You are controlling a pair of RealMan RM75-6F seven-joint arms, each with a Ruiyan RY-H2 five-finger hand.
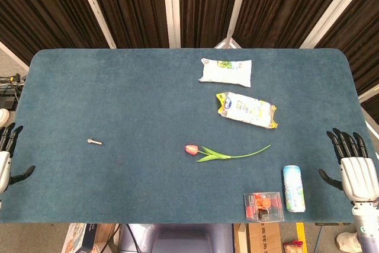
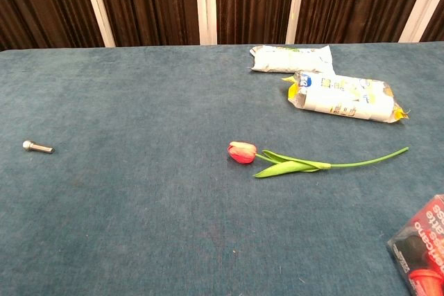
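right hand [image 1: 358, 167] held above the right edge of the blue bench [image 1: 118, 99], fingers spread and pointing up the bench, holding nothing. nearest to it, a light-blue can [image 1: 294, 188] lying on its side near the front edge, just to the left and apart from the fingers. beside the can, a little further left, a small clear box [image 1: 263, 206] with red and black contents, at the very front edge; seen only partly in the chest view [image 2: 423, 247], cut off at the lower right corner.

left hand [image 1: 7, 158] at the left edge of the bench, fingers apart, thumb out to the side, empty as well; mostly cut off by the frame. closest to it, a small silver bolt [image 1: 94, 141], lying flat and well apart from the hand.

near the middle, a tulip [image 1: 228, 153] lying flat, red bloom to the left, green stem running right. beyond it, a yellow-edged white packet [image 1: 246, 109], and further back a white packet [image 1: 225, 70], the two near each other but not touching.

neither hand visible in the chest view.
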